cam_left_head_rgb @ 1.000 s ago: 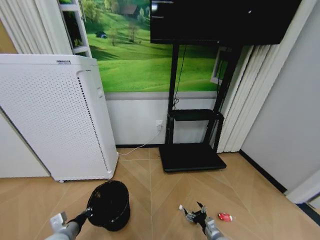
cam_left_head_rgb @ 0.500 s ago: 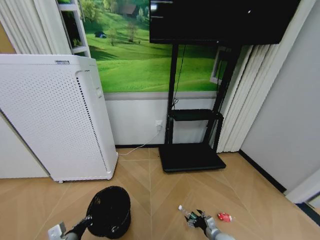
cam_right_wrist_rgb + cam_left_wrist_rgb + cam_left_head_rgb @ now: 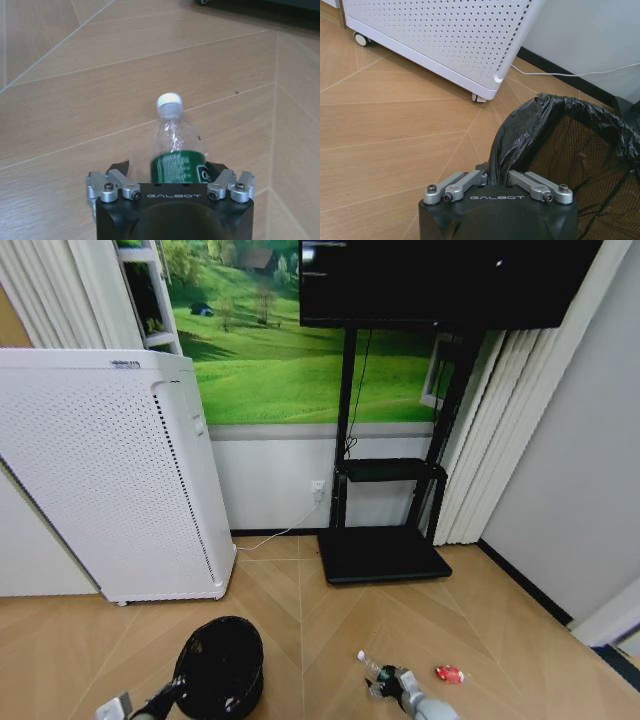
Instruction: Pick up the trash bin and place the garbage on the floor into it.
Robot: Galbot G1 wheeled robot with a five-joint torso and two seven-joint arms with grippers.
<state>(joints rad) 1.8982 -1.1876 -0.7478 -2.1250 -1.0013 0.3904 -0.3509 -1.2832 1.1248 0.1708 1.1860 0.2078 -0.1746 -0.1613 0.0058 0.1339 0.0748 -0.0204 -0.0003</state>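
Head view: round black bin [image 3: 220, 668] low on the herringbone floor [image 3: 330, 630], beside a white perforated appliance [image 3: 100, 470]; red-white item [image 3: 449, 674] just right of the right gripper [image 3: 385, 687]. Right wrist: fingers either side of a clear, crinkled bottle [image 3: 176, 145], green label, white cap, lying on the wood. Left wrist: left gripper [image 3: 490, 177] pinching the bin's glossy bag-lined rim, mesh wall inside.

Meadow mural [image 3: 270, 350] behind black TV stand [image 3: 385, 530]
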